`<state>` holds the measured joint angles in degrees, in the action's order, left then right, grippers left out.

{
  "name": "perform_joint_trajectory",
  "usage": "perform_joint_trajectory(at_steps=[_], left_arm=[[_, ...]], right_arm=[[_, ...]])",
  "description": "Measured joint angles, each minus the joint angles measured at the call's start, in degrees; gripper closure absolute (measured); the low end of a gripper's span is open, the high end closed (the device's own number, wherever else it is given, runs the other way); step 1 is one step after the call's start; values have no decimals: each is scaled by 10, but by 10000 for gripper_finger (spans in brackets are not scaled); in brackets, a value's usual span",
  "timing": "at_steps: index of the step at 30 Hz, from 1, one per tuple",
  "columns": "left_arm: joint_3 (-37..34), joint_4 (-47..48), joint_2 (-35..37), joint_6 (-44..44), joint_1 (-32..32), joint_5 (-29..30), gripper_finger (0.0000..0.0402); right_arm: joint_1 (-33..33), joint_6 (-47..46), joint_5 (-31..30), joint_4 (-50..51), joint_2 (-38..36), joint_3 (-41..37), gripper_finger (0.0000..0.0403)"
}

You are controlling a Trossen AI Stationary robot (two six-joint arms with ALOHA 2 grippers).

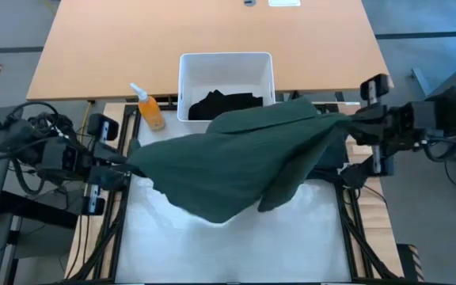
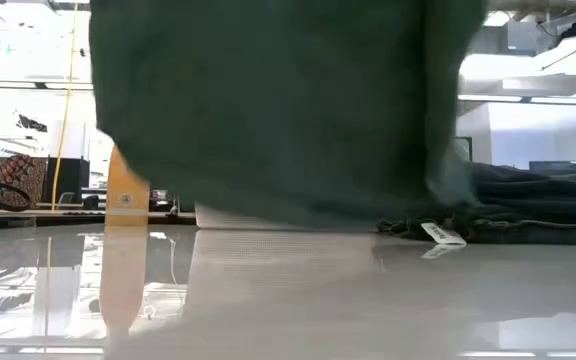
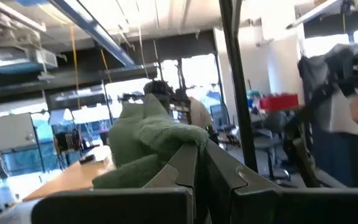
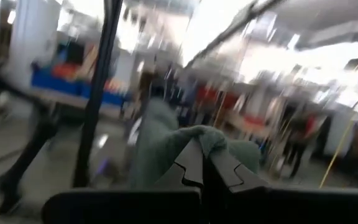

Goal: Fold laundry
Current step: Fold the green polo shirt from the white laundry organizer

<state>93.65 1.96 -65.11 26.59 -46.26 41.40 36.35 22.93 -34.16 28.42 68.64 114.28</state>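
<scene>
A dark green garment (image 1: 244,162) is stretched in the air between my two grippers and sags toward the table's near side. My left gripper (image 1: 127,165) is shut on its left end and my right gripper (image 1: 347,127) on its right end. In the low view the green garment (image 2: 278,100) hangs as a broad curtain, its lower edge (image 2: 268,218) close over the tabletop. A black garment (image 1: 224,104) lies in the white bin (image 1: 187,79). Another dark garment (image 2: 538,200) lies on the table at the right. My left gripper pinches a bunched-up part of the green garment's left end (image 3: 157,134) between its two fingers (image 3: 185,165); several layers bulge out past the fingertips. The fingers lie about level, coming from the table's left. The cloth runs off toward the other gripper, lifted. My right gripper pinches a bunched fold at the green garment's right end (image 4: 207,138) between its two fingers (image 4: 188,165). The fingers lie about level, coming from the table's right. The cloth bulges over the fingertips and hangs away from them, lifted.
An orange bottle (image 1: 150,111) stands left of the white bin at the table's far edge. A wooden table (image 1: 212,32) lies beyond. The dark garment (image 1: 329,162) on the right lies partly under the green one. Metal frame rails (image 1: 117,229) border the white work surface.
</scene>
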Motion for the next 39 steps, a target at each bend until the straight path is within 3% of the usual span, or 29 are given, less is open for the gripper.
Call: perform_joint_trajectory(at_steps=[5, 8, 12, 16, 21, 26, 31, 35, 39], left_arm=[[0, 134, -11, -120, -1, -6, 401], [0, 230, -26, -217, -4, -8, 401], [-1, 319, -54, -298, -24, -30, 401], [0, 442, -94, -376, -52, -61, 401], [-43, 616, -186, -608, -72, -17, 401], [-164, 565, -264, -735, -76, -33, 401], [-289, 394, -285, -821, -78, -72, 401], [-337, 288, -283, -779, -78, -73, 393], [-328, 302, -281, -732, -67, -80, 353]], right_arm=[[0, -178, 36, 256, 36, 84, 385], [-1, -259, 73, 349, 56, 97, 385], [-1, -309, 148, 399, 83, 98, 385], [-4, -322, 149, 445, 126, 82, 385], [-31, -321, 149, 445, 175, -45, 385], [-78, -347, 198, 299, 173, -258, 385], [-90, -427, 251, 113, 170, -441, 385], [-78, -484, 251, 26, 170, -525, 385], [-73, -517, 251, -6, 170, -559, 385]])
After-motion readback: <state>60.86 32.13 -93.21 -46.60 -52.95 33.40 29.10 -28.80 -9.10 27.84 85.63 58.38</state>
